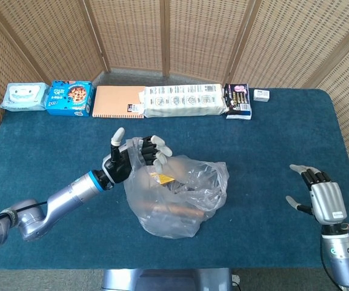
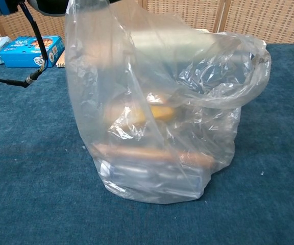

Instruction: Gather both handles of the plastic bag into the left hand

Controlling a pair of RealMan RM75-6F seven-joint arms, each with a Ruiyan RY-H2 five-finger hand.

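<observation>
A clear plastic bag (image 1: pixel 177 194) with food items inside stands mid-table; it fills the chest view (image 2: pixel 157 117). My left hand (image 1: pixel 129 159) grips the bag's left handle (image 1: pixel 143 150) at its upper left, fingers curled through it, pulling it up. The other handle (image 2: pixel 249 71) hangs as a loose loop on the bag's right side, held by nothing. My right hand (image 1: pixel 320 194) hovers open near the table's right front edge, far from the bag, its fingers spread. In the chest view only the left wrist (image 2: pixel 45 5) shows at the top edge.
Along the far edge lie a wipes pack (image 1: pixel 23 96), a blue cookie box (image 1: pixel 69 98), an orange notebook (image 1: pixel 118 101), a long white package (image 1: pixel 185 100), a dark box (image 1: pixel 237 100) and a small white box (image 1: pixel 261 94). Blue cloth covers the table (image 1: pixel 271 151).
</observation>
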